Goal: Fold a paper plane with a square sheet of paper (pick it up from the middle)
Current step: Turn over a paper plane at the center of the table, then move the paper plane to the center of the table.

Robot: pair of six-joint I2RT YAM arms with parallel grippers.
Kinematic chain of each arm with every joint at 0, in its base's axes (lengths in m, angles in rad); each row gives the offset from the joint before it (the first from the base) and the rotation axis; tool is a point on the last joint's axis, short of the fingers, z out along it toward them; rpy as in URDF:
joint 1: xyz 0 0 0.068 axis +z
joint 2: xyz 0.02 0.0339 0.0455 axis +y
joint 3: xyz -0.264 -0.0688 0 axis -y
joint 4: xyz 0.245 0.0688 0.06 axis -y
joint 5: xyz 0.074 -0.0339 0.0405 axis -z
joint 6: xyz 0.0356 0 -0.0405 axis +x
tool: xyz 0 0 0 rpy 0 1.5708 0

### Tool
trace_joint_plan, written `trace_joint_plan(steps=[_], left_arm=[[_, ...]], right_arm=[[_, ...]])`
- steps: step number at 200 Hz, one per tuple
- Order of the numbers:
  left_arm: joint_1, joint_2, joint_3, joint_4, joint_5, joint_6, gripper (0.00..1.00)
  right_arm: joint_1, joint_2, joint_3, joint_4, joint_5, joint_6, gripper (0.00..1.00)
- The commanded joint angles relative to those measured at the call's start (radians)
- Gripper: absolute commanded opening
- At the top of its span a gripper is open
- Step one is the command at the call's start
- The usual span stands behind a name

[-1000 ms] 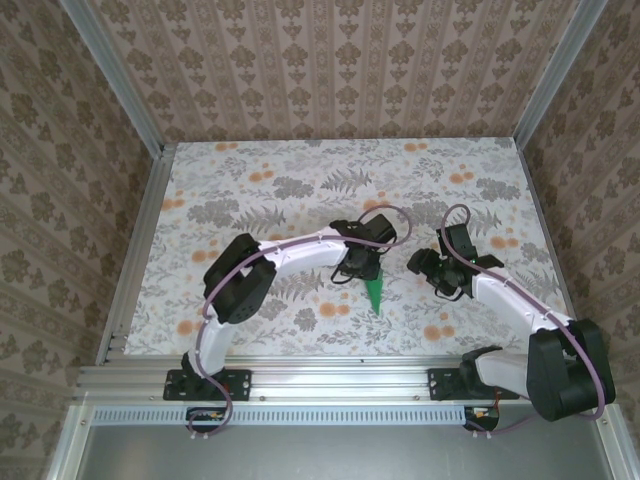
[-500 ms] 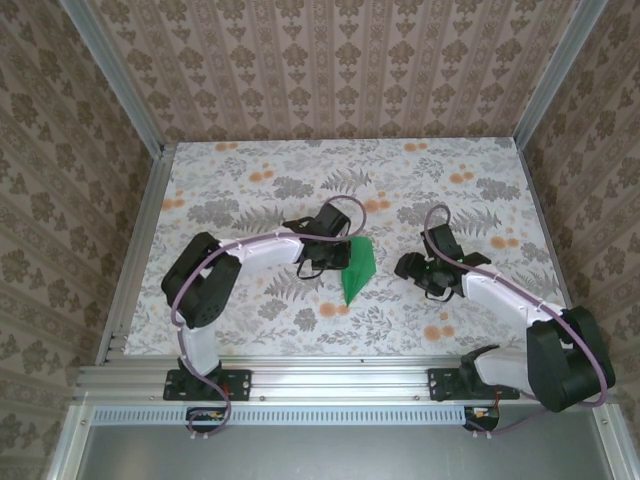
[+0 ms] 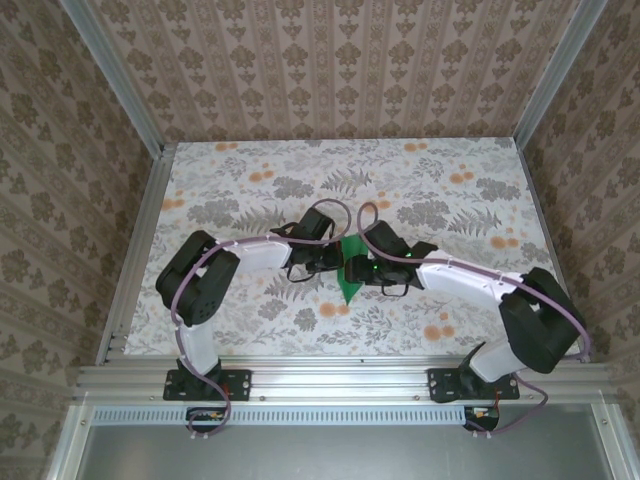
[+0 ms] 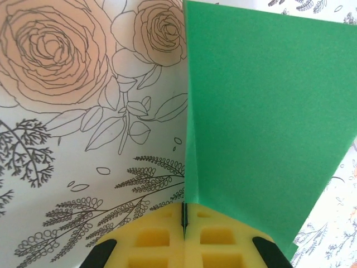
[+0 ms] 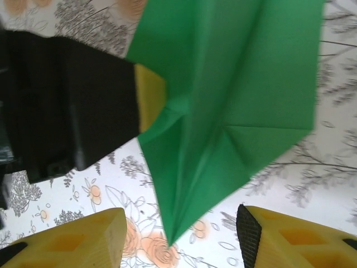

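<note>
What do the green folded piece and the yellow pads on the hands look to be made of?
The paper plane looks like thin matte green paper: sharp creases, flat colour, no gloss. The left hand is shut on its edge; its yellow pads look like soft moulded rubber or foam, matte, with square recesses; which one is unclear.

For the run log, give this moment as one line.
left gripper: shut on folded bright green paper | right gripper: open, at paper's pointed end

The top camera looks steeply down from above the near edge at the whole table (image 3: 230, 170). The 2 wrist cameras sit very close, all 3 views sharing the green paper plane (image 3: 348, 288).
</note>
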Motion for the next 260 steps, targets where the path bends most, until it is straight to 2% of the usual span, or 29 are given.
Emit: trace_joint_plan(steps=[1,58,151,189,217,260], left_arm=[[0.01,-0.023,-0.015,0.039,0.033,-0.029,0.01],[0.021,-0.008,-0.033,0.056,0.048,-0.061,0.03],[0.034,-0.005,-0.056,0.077,0.068,-0.073,0.09],[0.038,0.0,-0.061,0.089,0.076,-0.081,0.09],[0.04,0.004,-0.066,0.092,0.078,-0.086,0.09],[0.043,0.008,-0.069,0.097,0.08,-0.089,0.09]], right_arm=[[0.023,0.051,0.047,-0.053,0.076,-0.024,0.6],[0.063,0.106,0.069,-0.082,0.153,-0.006,0.74],[0.071,0.196,0.12,-0.064,0.178,0.012,0.63],[0.078,0.191,0.11,-0.021,0.168,0.024,0.54],[0.09,0.136,0.058,0.064,0.17,0.02,0.57],[0.094,0.114,0.035,0.006,0.277,0.065,0.65]])
